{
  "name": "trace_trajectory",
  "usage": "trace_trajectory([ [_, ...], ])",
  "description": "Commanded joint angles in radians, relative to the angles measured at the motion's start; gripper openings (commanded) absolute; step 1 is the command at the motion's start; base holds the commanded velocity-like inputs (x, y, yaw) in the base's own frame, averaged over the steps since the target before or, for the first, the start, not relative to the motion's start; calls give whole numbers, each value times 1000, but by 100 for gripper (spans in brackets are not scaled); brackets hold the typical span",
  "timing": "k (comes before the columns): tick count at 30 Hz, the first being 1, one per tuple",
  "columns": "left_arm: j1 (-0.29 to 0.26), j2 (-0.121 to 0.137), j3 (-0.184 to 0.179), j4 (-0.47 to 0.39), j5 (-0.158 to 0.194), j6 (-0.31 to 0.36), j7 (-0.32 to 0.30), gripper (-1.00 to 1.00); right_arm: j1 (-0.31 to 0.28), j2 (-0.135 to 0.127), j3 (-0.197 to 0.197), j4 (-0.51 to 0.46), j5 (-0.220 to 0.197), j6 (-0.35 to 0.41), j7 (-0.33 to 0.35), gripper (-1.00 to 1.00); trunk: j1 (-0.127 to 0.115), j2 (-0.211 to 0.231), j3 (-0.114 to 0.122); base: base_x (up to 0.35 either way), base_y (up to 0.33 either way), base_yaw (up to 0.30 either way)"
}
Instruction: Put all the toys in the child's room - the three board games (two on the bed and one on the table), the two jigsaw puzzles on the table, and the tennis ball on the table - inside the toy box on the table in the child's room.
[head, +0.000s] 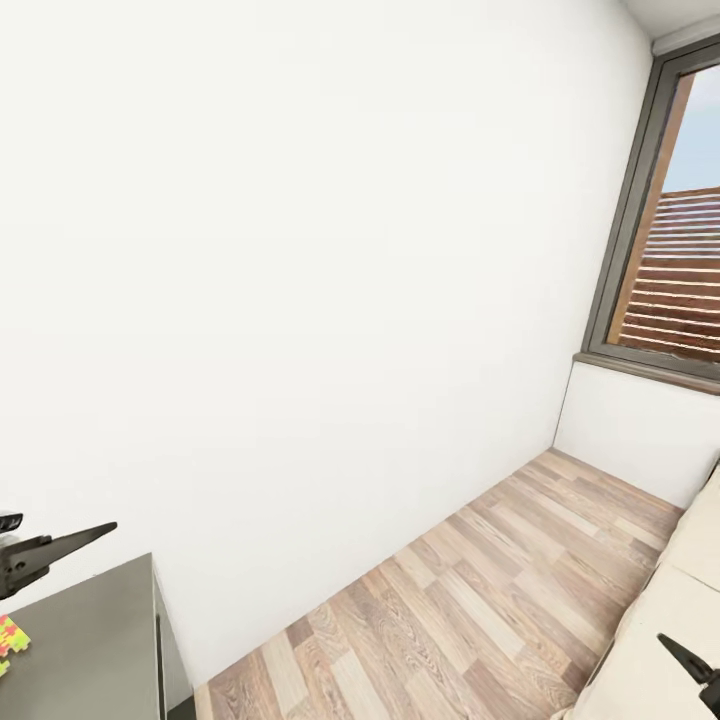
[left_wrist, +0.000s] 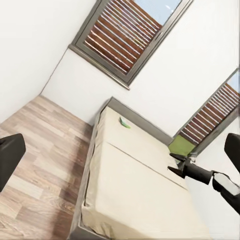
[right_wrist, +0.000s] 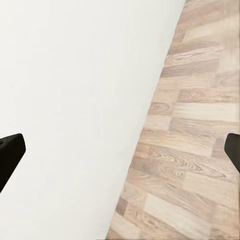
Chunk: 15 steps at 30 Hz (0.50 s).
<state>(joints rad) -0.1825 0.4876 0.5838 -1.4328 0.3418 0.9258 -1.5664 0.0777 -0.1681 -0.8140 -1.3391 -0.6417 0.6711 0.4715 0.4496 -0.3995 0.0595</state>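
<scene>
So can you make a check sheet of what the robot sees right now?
Surface: corner of the grey table at lower left of the head view.
Job's things: jigsaw puzzle on the table edge; the bed carries one pale green board game.
Clutter: nothing seen.
Grippers: left tool open, empty; right tool open, empty, over the wood floor.
Cables: nothing seen.
Surroundings: white wall, dark-framed window.
</scene>
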Motion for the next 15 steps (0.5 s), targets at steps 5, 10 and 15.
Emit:
trace_trajectory([
  [5, -1, -5, -25, 0, -3, 9, -4, 100, 1, 11, -19, 38, -5, 2, -3, 100, 0, -1, 0, 0, 0, -1],
  [10, -3, -9, -60, 0, -3, 7, -4, 100, 1, 33, -19, 46, -5, -14, 11, 100, 0, -1, 0, 0, 0, 0],
  [15, -6, -12, -95, 0, -3, -6, -4, 100, 1, 37, -24, 77, 2, -34, 90, 100, 0, -1, 0, 8, -1, 0],
])
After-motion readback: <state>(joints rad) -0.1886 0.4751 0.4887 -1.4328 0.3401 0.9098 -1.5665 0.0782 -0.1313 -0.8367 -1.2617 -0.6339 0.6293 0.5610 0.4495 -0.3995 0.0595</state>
